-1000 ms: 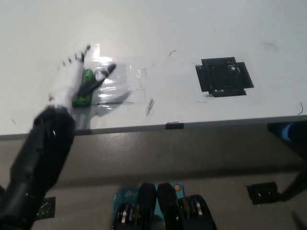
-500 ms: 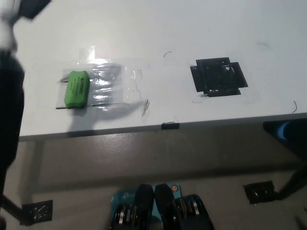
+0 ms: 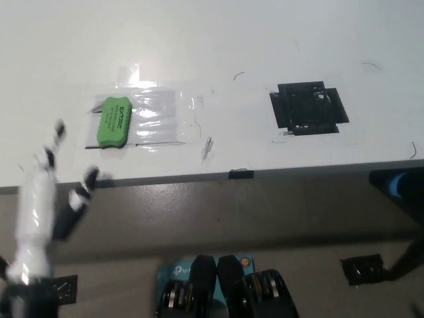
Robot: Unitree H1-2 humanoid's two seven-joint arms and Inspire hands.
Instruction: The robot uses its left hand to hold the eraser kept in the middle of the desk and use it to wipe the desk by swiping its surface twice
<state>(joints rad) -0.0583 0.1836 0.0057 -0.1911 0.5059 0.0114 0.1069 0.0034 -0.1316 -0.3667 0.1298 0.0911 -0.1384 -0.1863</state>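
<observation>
The white table [image 3: 278, 46] fills the upper part of the head view, and a black taped square [image 3: 309, 107] is seen on its right half. A patch of clear glossy tape [image 3: 159, 116] lies left of centre, and the green eraser [image 3: 114, 120] rests on the left end of that patch, flat and untouched. The left hand [image 3: 41, 192] is held at the lower left, near the table's front edge and apart from the eraser, with its fingers [image 3: 85, 185] spread wide and nothing held. The right hand is not shown.

The eraser is judged to have been let go, so either the wiping is done or a fresh grasp is needed (which of the two cannot be settled from this view). If another swipe is due, the hand would have to be brought forward over the eraser and its fingers closed around it.

One second ago the hand lay over the eraser on the patch. Half a second ago the eraser was already uncovered and the hand was at the top left corner. Now it is raised, short of the table's front edge.
</observation>
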